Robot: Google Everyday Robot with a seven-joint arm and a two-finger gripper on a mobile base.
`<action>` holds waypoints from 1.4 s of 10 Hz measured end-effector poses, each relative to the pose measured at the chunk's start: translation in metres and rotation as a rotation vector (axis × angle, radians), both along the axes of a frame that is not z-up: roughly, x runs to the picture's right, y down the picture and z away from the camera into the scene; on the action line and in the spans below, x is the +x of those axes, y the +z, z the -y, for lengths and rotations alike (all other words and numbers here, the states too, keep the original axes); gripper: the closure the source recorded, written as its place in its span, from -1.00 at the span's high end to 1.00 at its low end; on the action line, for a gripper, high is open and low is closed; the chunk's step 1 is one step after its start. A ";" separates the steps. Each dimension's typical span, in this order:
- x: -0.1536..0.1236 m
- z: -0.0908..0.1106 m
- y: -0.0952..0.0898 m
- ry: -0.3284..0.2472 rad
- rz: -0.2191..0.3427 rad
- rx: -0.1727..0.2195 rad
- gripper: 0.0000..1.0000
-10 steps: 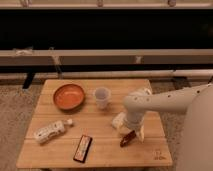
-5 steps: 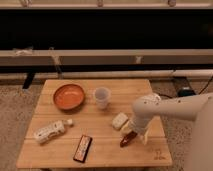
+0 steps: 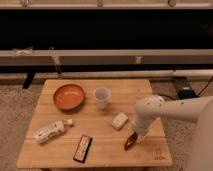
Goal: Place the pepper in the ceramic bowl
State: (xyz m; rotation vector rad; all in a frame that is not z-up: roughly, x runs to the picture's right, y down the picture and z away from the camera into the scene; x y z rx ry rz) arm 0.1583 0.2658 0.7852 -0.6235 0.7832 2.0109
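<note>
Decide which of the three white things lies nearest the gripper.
The small white block, beside the gripper at the pepper; cup and bottle sit farther off.

The cup stands on the table, in its back half. Just to the left of the cup, as the view shows it, sits the ceramic bowl. In front of the cup and slightly to its right lies a small block. Further to the front right of the cup lies the pepper, and the gripper is at the pepper's upper end. In front of the cup, a little to the left, lies a flat bar. Well to the front left of the cup, a bottle lies on its side.
</note>
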 end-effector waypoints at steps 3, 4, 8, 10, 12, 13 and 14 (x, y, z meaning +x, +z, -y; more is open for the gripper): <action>-0.001 -0.002 0.002 -0.012 0.001 -0.028 -0.99; 0.000 0.000 0.000 -0.013 0.000 -0.029 -1.00; -0.036 0.045 -0.021 -0.072 0.070 0.035 -1.00; -0.066 0.071 -0.023 -0.114 0.131 0.064 -1.00; -0.106 0.103 -0.021 -0.169 0.204 0.100 -1.00; -0.126 0.118 -0.021 -0.195 0.240 0.117 -1.00; -0.144 0.131 -0.021 -0.220 0.274 0.133 -1.00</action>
